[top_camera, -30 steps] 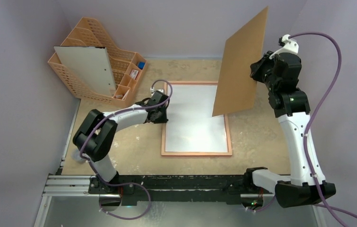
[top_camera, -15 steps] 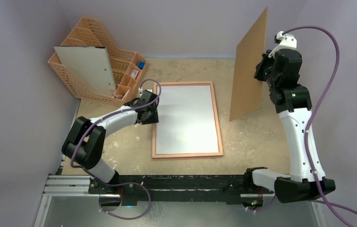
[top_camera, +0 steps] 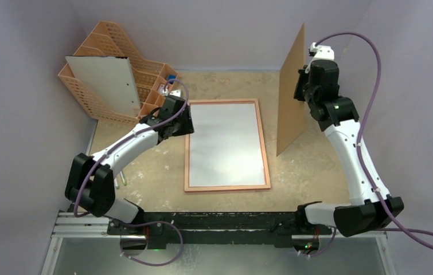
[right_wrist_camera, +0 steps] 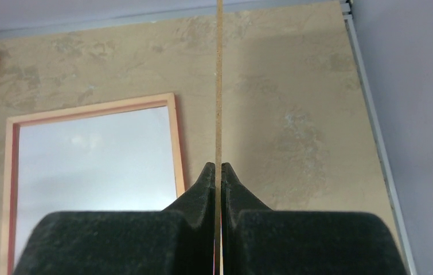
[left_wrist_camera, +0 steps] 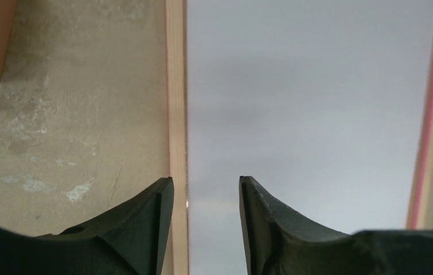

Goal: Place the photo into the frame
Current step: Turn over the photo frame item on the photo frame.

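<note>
Your right pincer [right_wrist_camera: 219, 167] clamps the board [top_camera: 290, 97] upright, clear of the frame [top_camera: 227, 187], whose edge your released left pincer [left_wrist_camera: 205, 186] straddles.

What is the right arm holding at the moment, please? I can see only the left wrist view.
Observer: The right gripper is shut on the brown backing board, held upright.
Operator: Is the board above the frame?
Observer: No, the top view shows it to the right of the frame, not over it.
Operator: Where along the frame is my left gripper?
Observer: At the left rail, toward its far end, close to the orange organiser.
</note>
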Action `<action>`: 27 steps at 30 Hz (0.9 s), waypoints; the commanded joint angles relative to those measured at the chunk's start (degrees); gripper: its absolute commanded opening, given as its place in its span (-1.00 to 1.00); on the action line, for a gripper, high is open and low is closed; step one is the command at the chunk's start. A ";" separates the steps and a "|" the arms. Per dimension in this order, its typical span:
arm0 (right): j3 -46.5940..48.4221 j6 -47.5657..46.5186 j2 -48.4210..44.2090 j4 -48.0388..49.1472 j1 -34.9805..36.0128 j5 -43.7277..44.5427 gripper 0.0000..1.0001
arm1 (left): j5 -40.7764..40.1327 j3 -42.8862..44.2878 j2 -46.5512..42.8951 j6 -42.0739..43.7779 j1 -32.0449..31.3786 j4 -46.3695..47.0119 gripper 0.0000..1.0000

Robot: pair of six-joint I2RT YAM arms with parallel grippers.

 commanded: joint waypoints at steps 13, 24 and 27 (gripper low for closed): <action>-3.83 2.54 3.40 6.11 17.08 10.71 -1.00 | 4.17 -1.02 -12.19 -5.16 0.62 22.72 0.98; -5.35 5.93 8.64 3.78 27.71 17.04 -1.00 | 19.83 1.76 -7.14 -13.38 1.91 30.32 0.98; -4.18 6.70 10.20 2.89 29.57 19.39 -1.00 | 21.84 3.96 -4.98 -14.82 1.91 31.07 0.98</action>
